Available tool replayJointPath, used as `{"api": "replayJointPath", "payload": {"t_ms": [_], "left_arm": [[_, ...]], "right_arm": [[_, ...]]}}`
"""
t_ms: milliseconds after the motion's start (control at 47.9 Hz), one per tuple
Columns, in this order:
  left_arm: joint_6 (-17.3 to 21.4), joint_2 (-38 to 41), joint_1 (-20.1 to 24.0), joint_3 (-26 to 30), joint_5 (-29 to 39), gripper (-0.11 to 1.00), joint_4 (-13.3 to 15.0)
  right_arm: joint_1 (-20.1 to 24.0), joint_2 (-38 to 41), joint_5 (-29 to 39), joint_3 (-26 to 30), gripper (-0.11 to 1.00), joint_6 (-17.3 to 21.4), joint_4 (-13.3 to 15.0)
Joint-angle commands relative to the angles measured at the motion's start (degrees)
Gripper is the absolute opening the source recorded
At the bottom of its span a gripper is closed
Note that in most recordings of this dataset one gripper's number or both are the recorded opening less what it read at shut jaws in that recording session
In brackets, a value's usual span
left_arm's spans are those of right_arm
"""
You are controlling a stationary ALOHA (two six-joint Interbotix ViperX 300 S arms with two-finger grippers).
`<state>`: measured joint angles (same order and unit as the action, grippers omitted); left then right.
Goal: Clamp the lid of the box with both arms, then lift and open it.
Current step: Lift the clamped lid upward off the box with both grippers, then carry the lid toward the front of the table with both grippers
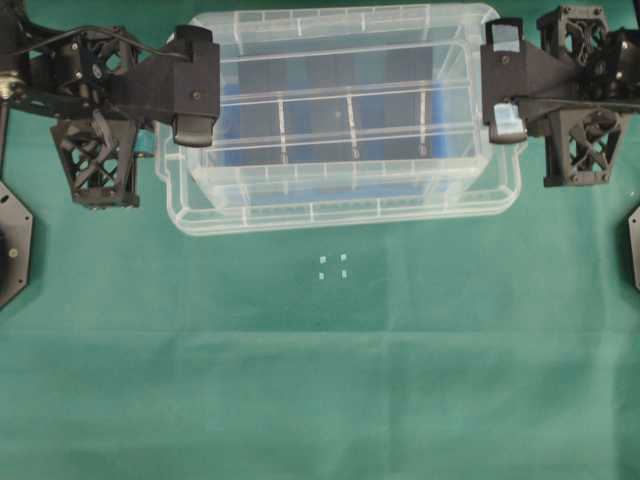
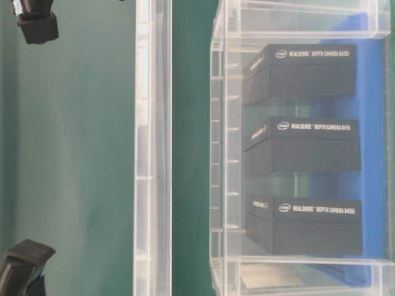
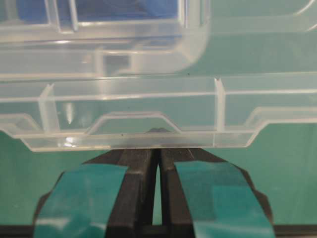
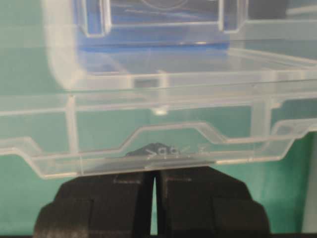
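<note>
We see the flat clear plastic lid held off the deep clear plastic box, its long axis running left to right between our arms. Our left claw and right claw are each closed on a short end tab. Three black oblong packs sit in the box against a blue liner, above the green worktop.

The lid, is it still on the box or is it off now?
Off. In the table-level view the lid stands apart from the box, green cloth showing between them. Both grippers clamp its end tabs.
</note>
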<state>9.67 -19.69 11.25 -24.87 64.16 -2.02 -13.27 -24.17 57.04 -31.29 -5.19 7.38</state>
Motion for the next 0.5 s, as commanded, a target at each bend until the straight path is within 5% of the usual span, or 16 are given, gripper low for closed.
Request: {"api": "replayJointPath", "payload": {"t_ms": [0,480], "left_arm": [[-1.4,0.4,-3.3,2.5,-2.1,0.01,0.6],[-9.8,0.4,-12.6,2.1,-2.4,0.01,0.4]], "right_arm": [[4.3,0.4,-2.0,3.0,0.00,3.3,-0.4],[15.0,0.4,-1.3,2.5,0.00,15.5,-0.3]]}}
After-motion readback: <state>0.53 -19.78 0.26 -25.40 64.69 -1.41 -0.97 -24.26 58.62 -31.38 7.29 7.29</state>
